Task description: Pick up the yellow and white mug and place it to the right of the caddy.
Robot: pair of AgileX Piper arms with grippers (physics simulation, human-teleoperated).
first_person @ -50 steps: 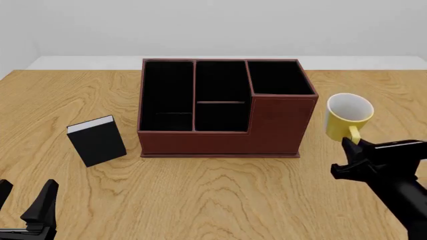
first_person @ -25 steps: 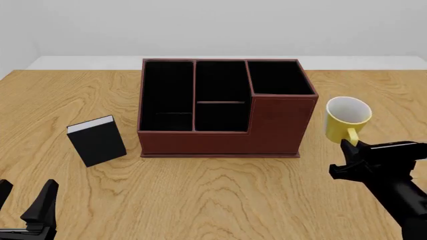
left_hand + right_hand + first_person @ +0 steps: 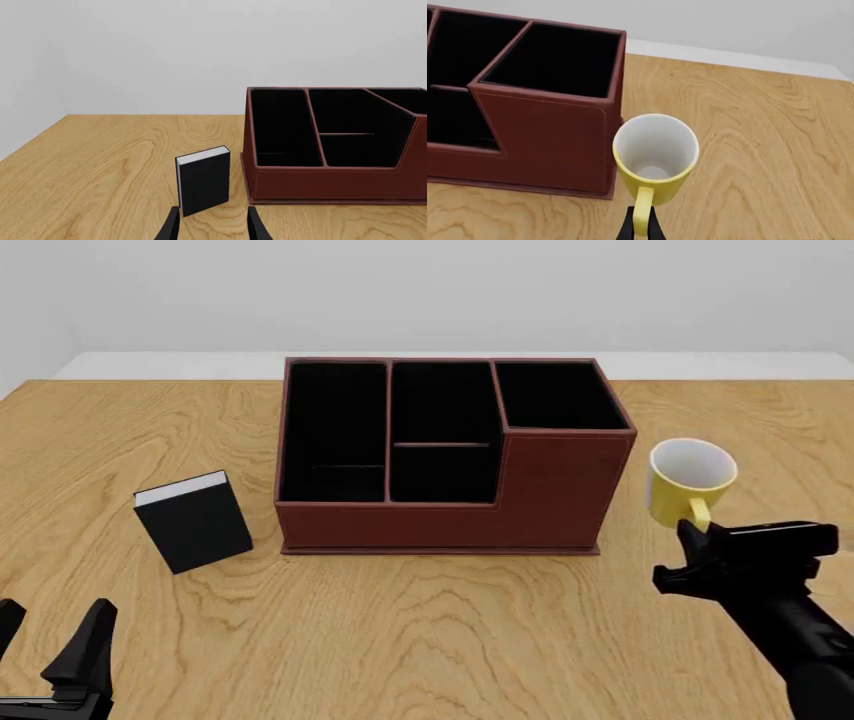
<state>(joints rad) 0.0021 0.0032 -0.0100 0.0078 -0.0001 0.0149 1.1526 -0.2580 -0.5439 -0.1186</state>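
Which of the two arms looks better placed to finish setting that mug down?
The right. Its gripper is shut on the yellow mug's handle, beside the caddy's right side. The left gripper sits open, far off near the black book.

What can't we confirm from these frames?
- Whether the small yellow ceramic mug with the white inside touches the table: in the front view its base faces away; in the right wrist view its own body hides it.
- Right gripper: its fingers are cut off by that view's edge.
- Floors of the large reddish-brown caddy: black, no detail.
- Small black book: only its black cover and white page edge show.
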